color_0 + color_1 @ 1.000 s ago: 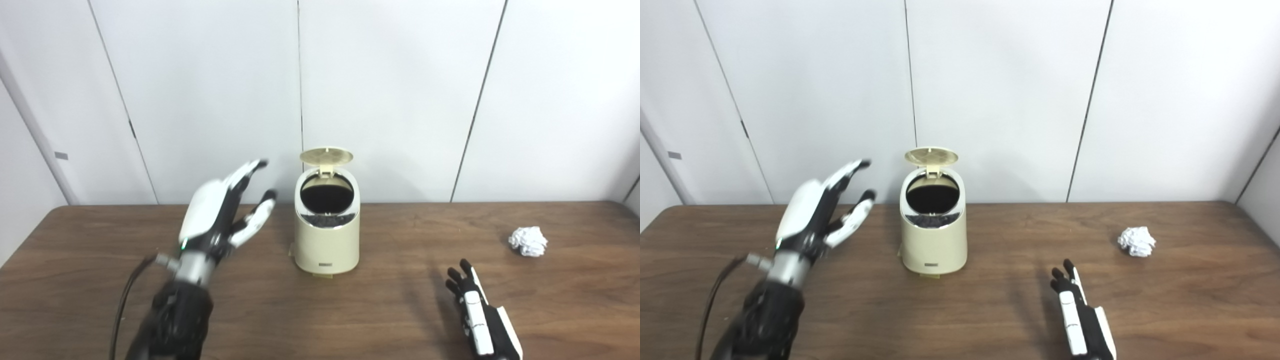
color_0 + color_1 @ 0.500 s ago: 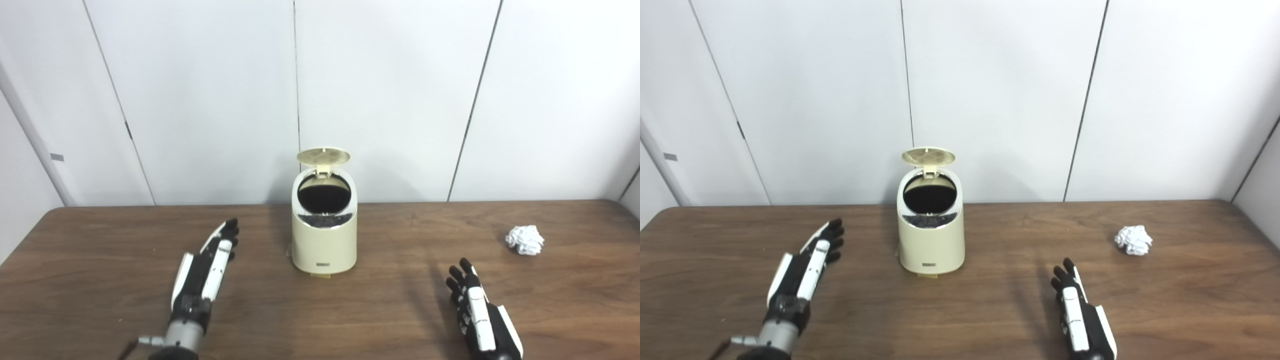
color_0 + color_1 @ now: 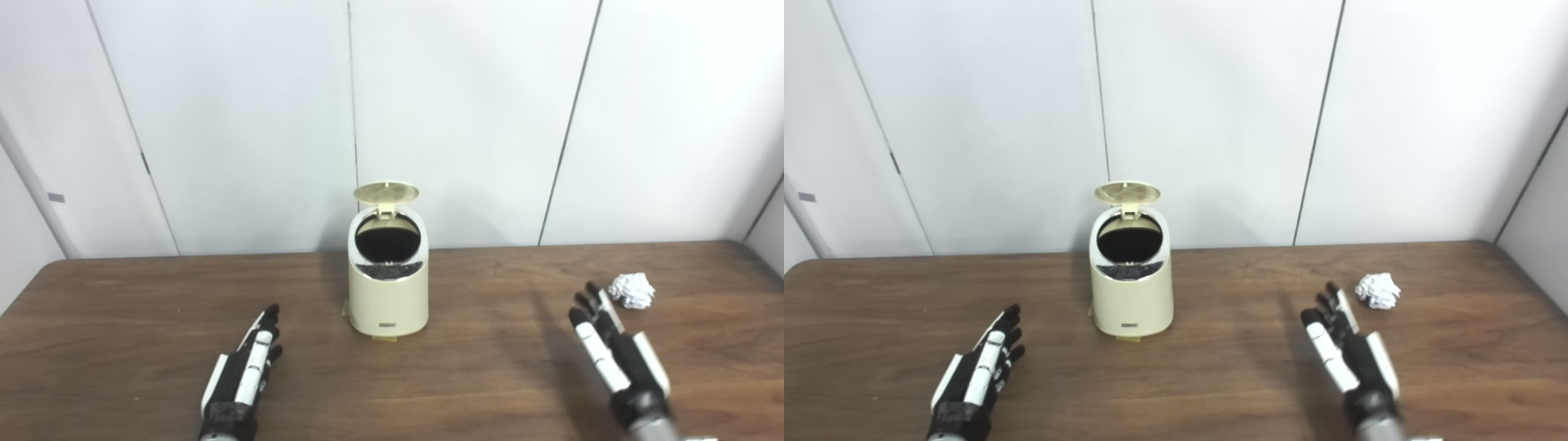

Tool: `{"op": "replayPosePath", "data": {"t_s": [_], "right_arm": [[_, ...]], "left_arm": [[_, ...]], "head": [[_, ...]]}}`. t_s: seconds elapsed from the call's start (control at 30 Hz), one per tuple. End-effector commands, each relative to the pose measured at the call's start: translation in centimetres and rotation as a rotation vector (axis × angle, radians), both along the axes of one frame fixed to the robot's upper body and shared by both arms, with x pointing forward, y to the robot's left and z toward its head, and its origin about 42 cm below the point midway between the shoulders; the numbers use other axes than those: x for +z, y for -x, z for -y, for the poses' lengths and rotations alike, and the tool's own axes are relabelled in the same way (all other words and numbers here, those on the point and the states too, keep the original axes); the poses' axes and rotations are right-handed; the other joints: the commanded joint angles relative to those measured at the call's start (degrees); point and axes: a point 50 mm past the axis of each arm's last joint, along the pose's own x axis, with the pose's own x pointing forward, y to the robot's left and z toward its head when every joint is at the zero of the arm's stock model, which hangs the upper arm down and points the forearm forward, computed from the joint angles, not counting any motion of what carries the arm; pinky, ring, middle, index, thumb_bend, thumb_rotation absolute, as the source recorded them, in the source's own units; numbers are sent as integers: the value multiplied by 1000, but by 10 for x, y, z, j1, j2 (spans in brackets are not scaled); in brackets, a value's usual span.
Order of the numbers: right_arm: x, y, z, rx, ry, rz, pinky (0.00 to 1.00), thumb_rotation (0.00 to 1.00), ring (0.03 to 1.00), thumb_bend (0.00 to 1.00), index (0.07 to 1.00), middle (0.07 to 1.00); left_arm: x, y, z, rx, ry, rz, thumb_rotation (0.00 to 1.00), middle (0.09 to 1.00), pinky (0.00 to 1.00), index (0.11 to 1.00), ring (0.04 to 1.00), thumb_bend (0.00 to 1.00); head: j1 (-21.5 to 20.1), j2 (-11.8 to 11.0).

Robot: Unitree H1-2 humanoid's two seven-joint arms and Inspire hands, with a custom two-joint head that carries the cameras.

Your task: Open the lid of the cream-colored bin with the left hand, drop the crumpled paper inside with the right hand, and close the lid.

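The cream-colored bin point(image 3: 388, 294) stands at the middle of the brown table, its round lid point(image 3: 386, 192) tipped up and back, the dark inside showing. The crumpled white paper point(image 3: 631, 290) lies on the table at the right. My left hand point(image 3: 242, 380) is open and empty, flat and low near the table's front edge, left of the bin. My right hand point(image 3: 615, 355) is open and empty, raised above the table, its fingertips just short of the paper and to its left.
The brown table point(image 3: 122, 318) runs across the whole view. A white panelled wall point(image 3: 245, 122) stands right behind it. The table's right end point(image 3: 1528, 288) lies a little beyond the paper.
My left hand came down from beside the bin and drew back to the front edge. My right hand rose and moved forward toward the paper. The camera shifted slightly to the right.
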Motion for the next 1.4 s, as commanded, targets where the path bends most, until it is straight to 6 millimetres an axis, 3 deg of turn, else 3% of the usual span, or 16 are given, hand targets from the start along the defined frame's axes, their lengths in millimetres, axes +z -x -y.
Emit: {"op": "replayPosePath", "data": {"t_s": [0.0, 0.1, 0.33, 0.5, 0.67, 0.93, 1.27, 1.37], "right_arm": [[38, -10, 0, -20, 121, 104, 814, 554, 872, 589, 917, 898], [60, -16, 12, -64, 237, 99, 786, 397, 854, 640, 897, 879], [90, -33, 28, -157, 547, 78, 564, 255, 705, 727, 909, 879], [104, -40, 33, -163, 665, 63, 762, 158, 860, 773, 862, 869], [110, -57, 52, -162, 804, -30, 835, 187, 883, 801, 829, 865], [114, -103, 77, -145, 920, -227, 878, 110, 908, 863, 829, 874], [118, -153, 86, -138, 994, -411, 788, 121, 881, 868, 821, 859], [116, -161, 84, -133, 1002, -440, 691, 113, 849, 878, 820, 869]], "left_arm": [[14, -4, -5, 2, -17, 76, 867, 1000, 1000, 1000, 1000, 472], [14, -3, -11, 3, -28, 78, 858, 1000, 1000, 1000, 1000, 474], [15, -3, -22, -1, -23, 91, 813, 1000, 1000, 1000, 1000, 506], [19, -3, -24, 7, -13, 98, 805, 1000, 1000, 1000, 1000, 498], [26, -4, -23, 7, 5, 114, 798, 1000, 1000, 1000, 1000, 492], [38, -4, -22, -5, -9, 126, 809, 1000, 1000, 1000, 1000, 443], [44, 3, -23, -11, -44, 107, 806, 1000, 1000, 1000, 1000, 429], [46, 4, -22, -18, -51, 106, 810, 1000, 1000, 1000, 1000, 413]], "head": [[-3, 1], [-35, 4], [-94, 6], [-112, 10], [-128, 14], [-129, 20], [-130, 24], [-133, 25]]}}
